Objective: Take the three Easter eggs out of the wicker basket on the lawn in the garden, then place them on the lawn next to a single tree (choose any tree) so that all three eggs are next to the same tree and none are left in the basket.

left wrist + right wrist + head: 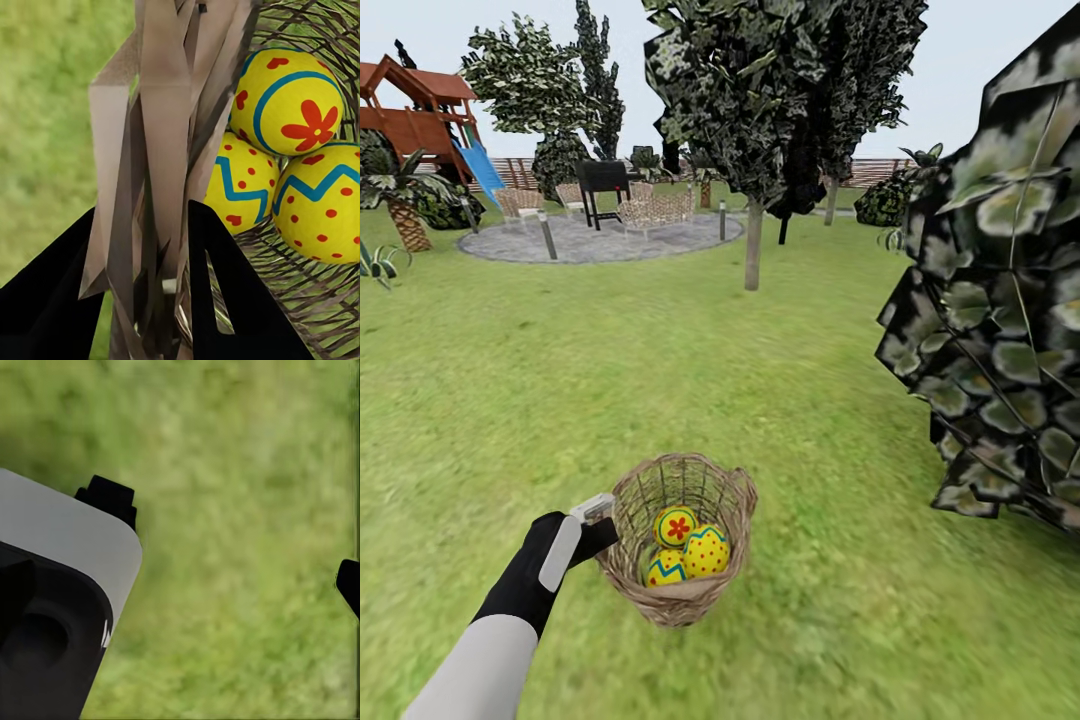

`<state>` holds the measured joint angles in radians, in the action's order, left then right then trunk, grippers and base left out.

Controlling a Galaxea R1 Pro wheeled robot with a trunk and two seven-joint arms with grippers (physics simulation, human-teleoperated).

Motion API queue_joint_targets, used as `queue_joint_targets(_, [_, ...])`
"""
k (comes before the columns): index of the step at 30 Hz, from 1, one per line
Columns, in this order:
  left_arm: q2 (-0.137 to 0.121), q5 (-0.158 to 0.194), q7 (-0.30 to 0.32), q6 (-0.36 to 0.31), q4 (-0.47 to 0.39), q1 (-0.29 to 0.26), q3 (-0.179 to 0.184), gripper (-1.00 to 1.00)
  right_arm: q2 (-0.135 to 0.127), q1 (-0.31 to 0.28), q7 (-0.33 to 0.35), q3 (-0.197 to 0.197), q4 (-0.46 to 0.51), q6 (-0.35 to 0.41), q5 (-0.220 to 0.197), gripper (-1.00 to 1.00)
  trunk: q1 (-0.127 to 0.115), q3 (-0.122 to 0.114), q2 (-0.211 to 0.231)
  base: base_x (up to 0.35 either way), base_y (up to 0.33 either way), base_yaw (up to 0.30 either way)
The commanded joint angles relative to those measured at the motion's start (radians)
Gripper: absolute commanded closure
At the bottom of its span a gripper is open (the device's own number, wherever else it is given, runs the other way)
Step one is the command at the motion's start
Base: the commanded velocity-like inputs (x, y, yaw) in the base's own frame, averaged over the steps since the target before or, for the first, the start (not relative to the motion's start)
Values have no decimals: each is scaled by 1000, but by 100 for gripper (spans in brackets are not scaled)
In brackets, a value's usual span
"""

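Observation:
The wicker basket (682, 600) is low in the head view, held up over the lawn (560, 380), holding the three Easter eggs: a flower egg (676, 524), a dotted egg (707, 550) and a zigzag egg (666, 570). My left gripper (600, 515) is at the basket's left rim. In the left wrist view its black fingers (225, 300) straddle the woven wall (161, 150), shut on it, with the flower egg (289, 101) and two zigzag-banded eggs (236, 187) (322, 199) just inside. My right gripper (229, 536) is open over bare grass. A tree (753, 245) with a pale trunk stands ahead.
Dark spotted foliage (1000, 300) looms close on the right. Further back lie a grey paved patch (600, 240) with chairs and a grill, a wooden play set with a blue slide (420, 110), and a fence. Open grass stretches between the basket and the tree.

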<state>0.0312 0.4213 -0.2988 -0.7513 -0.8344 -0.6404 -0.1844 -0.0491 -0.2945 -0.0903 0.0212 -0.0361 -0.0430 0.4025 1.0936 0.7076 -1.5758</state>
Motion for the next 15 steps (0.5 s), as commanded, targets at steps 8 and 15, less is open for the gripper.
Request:
queue_joint_targets(8, [1, 21, -8, 0, -2, -1, -3, 100, 0, -2, -5, 2, -5, -5, 3, -100, 0, 1, 0, 319, 0, 0])
queue_joint_targets(15, [1, 21, -8, -1, -2, -1, -3, 100, -2, -2, -5, 2, -7, -6, 6, -100, 0, 1, 0, 319, 0, 0])
